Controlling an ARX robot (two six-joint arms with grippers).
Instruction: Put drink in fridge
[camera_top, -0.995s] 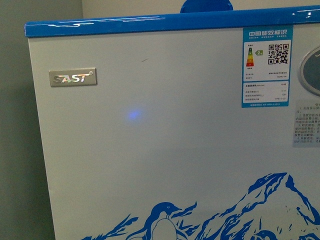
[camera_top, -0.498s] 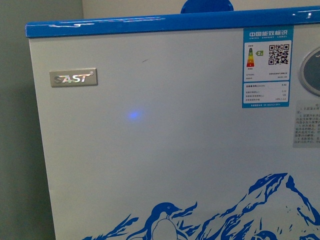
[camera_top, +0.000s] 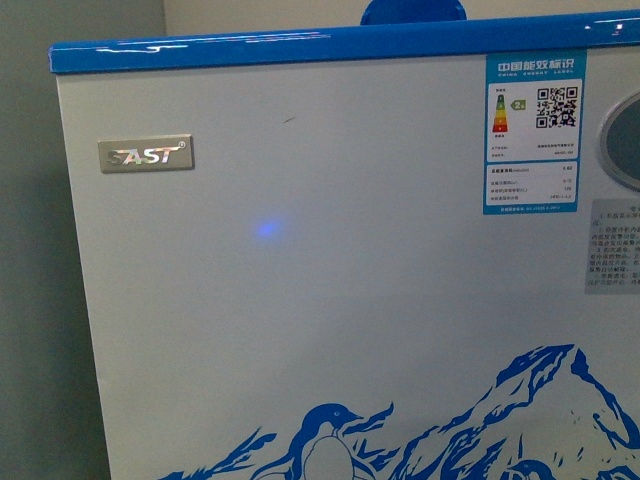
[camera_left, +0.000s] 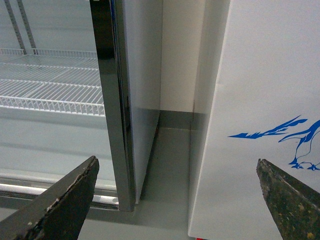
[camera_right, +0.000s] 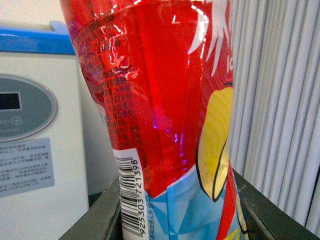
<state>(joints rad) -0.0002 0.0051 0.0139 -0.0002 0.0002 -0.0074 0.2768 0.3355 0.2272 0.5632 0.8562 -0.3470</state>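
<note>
The fridge (camera_top: 330, 300) is a white chest freezer with a blue top rim and a blue penguin-and-mountain picture; its front fills the front view. Neither arm shows there. My right gripper (camera_right: 172, 220) is shut on the drink bottle (camera_right: 160, 100), which has a red, blue and yellow label with a barcode and stands upright beside the fridge's front (camera_right: 35, 150). My left gripper (camera_left: 175, 200) is open and empty, low near the floor, pointing at the gap between the fridge's white side (camera_left: 260, 100) and a tall cooler.
A tall glass-door cooler (camera_left: 107, 100) with white wire shelves (camera_left: 50, 90) stands beside the fridge, with a narrow gap of grey floor (camera_left: 170, 165) between them. A ribbed white panel (camera_right: 280, 100) stands behind the bottle. A grey wall (camera_top: 40, 300) lies left of the fridge.
</note>
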